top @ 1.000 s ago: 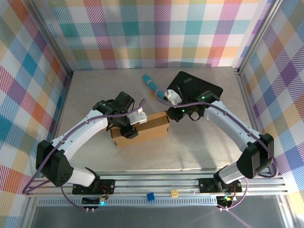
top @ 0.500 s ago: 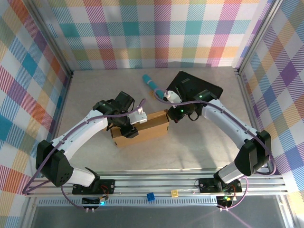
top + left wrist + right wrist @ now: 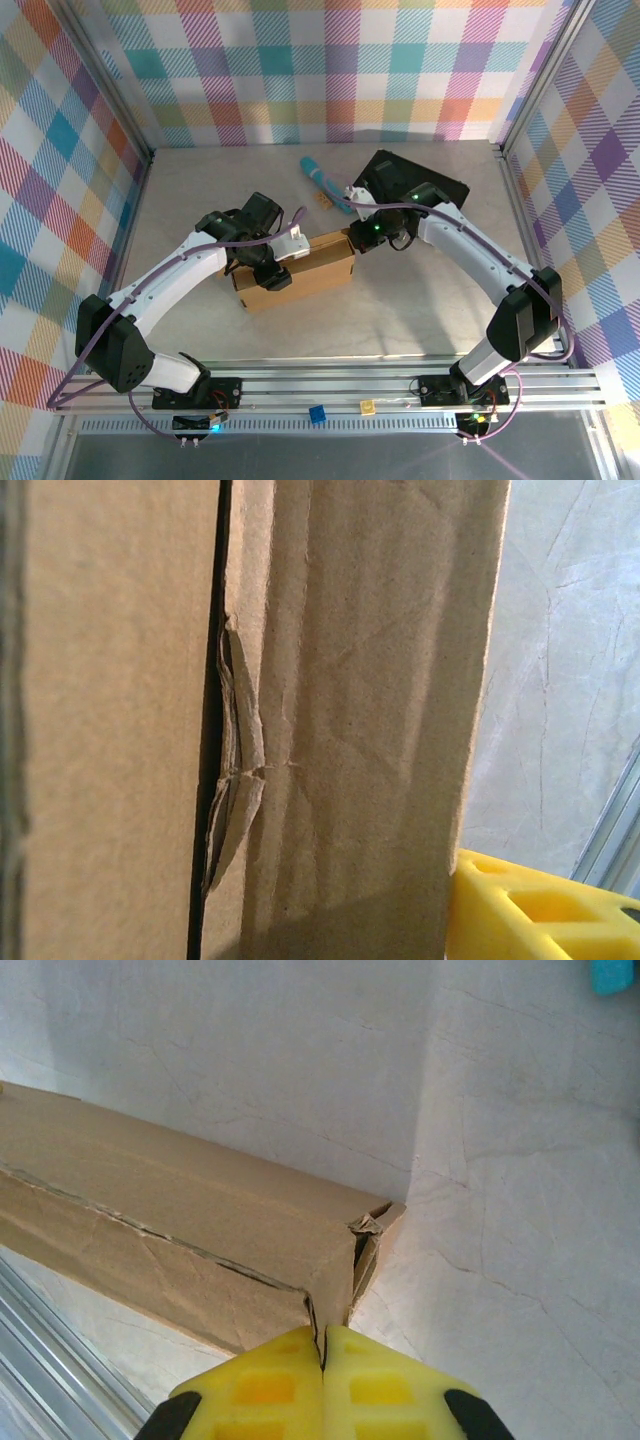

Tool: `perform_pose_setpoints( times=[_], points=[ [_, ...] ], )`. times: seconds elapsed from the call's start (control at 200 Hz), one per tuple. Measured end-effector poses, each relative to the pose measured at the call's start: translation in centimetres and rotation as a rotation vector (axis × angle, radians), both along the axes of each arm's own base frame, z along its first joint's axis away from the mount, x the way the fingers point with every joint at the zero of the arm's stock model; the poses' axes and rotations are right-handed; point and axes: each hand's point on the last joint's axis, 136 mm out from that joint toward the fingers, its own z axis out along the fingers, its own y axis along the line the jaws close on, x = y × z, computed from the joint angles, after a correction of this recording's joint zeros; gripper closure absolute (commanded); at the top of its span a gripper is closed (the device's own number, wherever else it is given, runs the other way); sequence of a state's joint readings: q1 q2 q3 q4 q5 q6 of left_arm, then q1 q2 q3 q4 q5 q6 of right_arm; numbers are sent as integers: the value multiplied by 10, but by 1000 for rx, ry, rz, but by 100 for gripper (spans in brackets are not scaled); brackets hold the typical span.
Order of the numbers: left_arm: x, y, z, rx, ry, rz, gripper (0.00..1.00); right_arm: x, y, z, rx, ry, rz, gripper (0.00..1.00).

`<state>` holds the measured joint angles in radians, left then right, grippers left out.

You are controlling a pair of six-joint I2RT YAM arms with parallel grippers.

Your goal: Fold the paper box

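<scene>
The right gripper (image 3: pixel 322 1352) is held with 2 fingers pressed together, the paper box (image 3: pixel 190 1225) corner just ahead; its end flap (image 3: pixel 372 1245) is best pushed in squarely while the far end is steadied by the left gripper (image 3: pixel 277 268), which is part open

The paper box (image 3: pixel 325 265) is matt, creased corrugated cardboard.

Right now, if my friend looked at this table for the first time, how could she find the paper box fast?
Start at the pale grey table inside the checkered walls and look at its middle, where the left arm and right arm meet. The paper box lies there: plain brown cardboard, unlike the black case and the teal object farther back.
</scene>
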<state>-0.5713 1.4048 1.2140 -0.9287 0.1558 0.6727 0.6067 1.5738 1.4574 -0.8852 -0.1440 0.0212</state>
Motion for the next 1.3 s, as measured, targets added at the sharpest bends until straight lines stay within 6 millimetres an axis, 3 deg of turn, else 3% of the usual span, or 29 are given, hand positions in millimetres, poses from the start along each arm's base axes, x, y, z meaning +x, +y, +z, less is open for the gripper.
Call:
perform_pose_setpoints(
  times=[0.84, 1.3],
  points=[
    [11, 4, 2, -8, -25, 52, 37, 4, 4, -6, 91, -36, -165, 100],
    [19, 7, 1, -2, -41, 74, 37, 17, 12, -3, 91, 5, -241, 100]
  ],
)
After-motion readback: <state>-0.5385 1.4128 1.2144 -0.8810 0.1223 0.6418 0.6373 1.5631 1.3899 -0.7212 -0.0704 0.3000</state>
